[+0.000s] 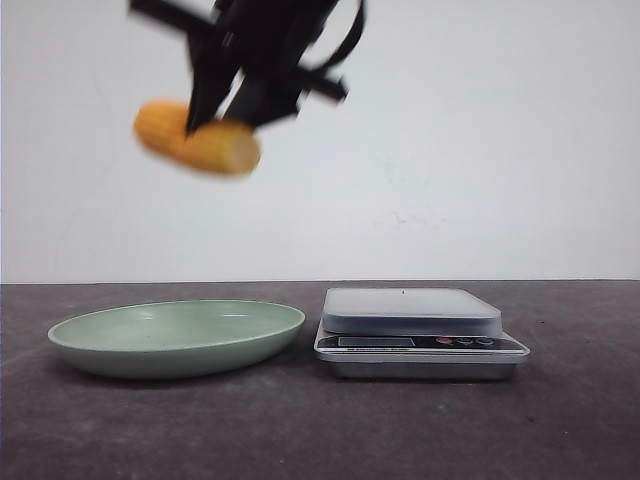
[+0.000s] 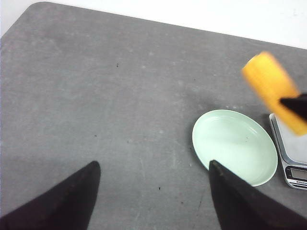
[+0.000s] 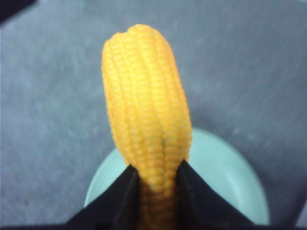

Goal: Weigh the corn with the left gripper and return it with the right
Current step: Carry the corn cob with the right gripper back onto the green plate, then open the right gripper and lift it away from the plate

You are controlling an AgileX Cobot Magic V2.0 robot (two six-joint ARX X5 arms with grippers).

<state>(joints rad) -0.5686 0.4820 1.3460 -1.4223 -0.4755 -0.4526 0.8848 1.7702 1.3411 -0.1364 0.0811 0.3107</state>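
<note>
The corn is a yellow-orange cob piece held high in the air above the pale green plate. My right gripper is shut on it; in the right wrist view the two black fingers clamp the corn near its lower end, at the right gripper, with the plate below. My left gripper is open and empty, high over bare table left of the plate. The left wrist view shows the corn in the air, with a black fingertip on it.
A silver kitchen scale with nothing on its platform stands just right of the plate; its corner shows in the left wrist view. The dark grey table ends at a white wall behind.
</note>
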